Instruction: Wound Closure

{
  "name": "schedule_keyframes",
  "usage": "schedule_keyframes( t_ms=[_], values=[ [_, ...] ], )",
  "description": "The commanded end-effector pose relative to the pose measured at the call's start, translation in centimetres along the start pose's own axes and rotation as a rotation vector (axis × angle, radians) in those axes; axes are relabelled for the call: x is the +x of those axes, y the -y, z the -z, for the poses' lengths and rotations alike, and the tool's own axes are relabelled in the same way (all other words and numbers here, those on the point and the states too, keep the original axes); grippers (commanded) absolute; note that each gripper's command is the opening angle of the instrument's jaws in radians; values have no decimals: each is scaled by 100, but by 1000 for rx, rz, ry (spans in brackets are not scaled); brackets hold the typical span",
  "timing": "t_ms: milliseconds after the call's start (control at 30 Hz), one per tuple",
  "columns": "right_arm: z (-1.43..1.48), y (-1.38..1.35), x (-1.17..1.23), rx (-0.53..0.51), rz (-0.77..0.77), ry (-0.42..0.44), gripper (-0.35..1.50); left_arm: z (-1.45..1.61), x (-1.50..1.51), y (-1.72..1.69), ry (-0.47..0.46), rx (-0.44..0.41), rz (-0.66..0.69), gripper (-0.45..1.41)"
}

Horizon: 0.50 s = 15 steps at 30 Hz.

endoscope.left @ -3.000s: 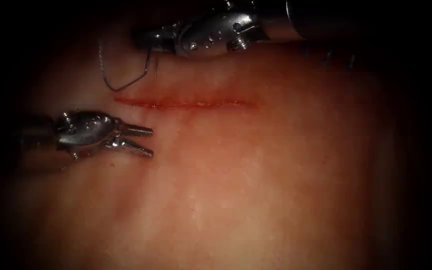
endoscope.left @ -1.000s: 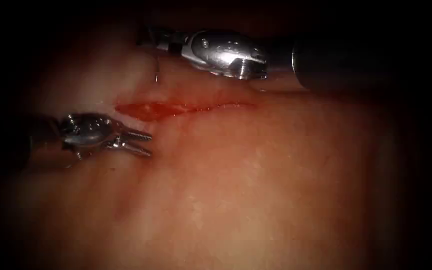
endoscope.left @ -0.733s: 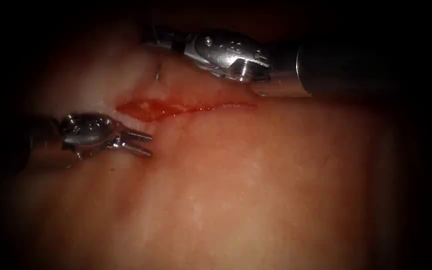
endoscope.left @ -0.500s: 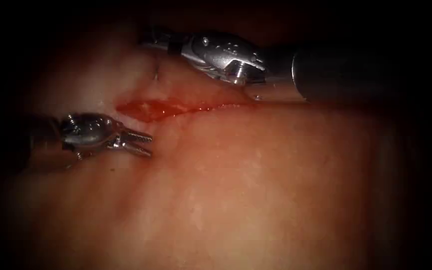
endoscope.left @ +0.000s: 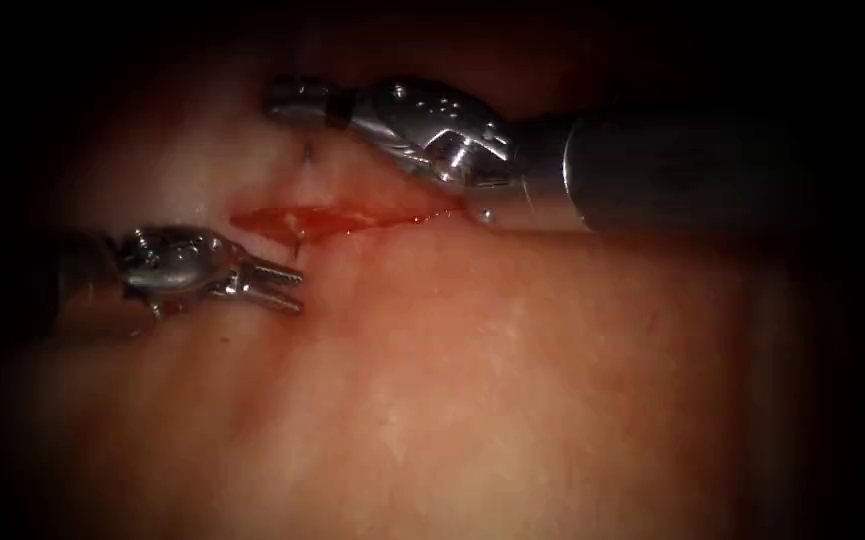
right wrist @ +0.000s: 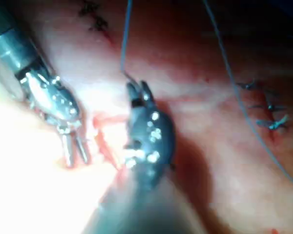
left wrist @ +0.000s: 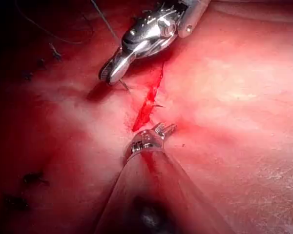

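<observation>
— What is the right claw [endoscope.left: 282, 100] doing, perched just above the cut [endoscope.left: 372, 215]?

— It is pinching the needle [endoscope.left: 307, 152], towards its tail as far as I can judge. The needle goes down into the tissue [endoscope.left: 472, 380] on the far side of the cut, by its left end, and a thin dark point peeks out inside the gap. Holding it from above lets the curve sweep under that edge, I'd guess.

— And the left claw [endoscope.left: 287, 285]?

— Spread a little and holding nothing. It waits just below the cut's left end, close to where that point shows.

— The thread [right wrist: 124, 44]?

— It trails up and away from the right claw.

— Different from three seconds ago?

— Yes. Back then the needle hung clear above the cut, with a loop of thread, and the cut was a thin closed line. Now its left end gapes with red fluid [endoscope.left: 292, 218], and the right claw sits lower. The left claw has barely stirred
</observation>
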Motion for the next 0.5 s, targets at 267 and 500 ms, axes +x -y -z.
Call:
schedule_keyframes(
  t_ms=[267,500],
  values=[
    [-12,21,-18,82,-171,33,-35,-3,0,7,-1,-4,-5,17],
    [-6,29,-21,97,-241,30,-21,-2,1,8,-1,-6,-11,17]
  ],
)
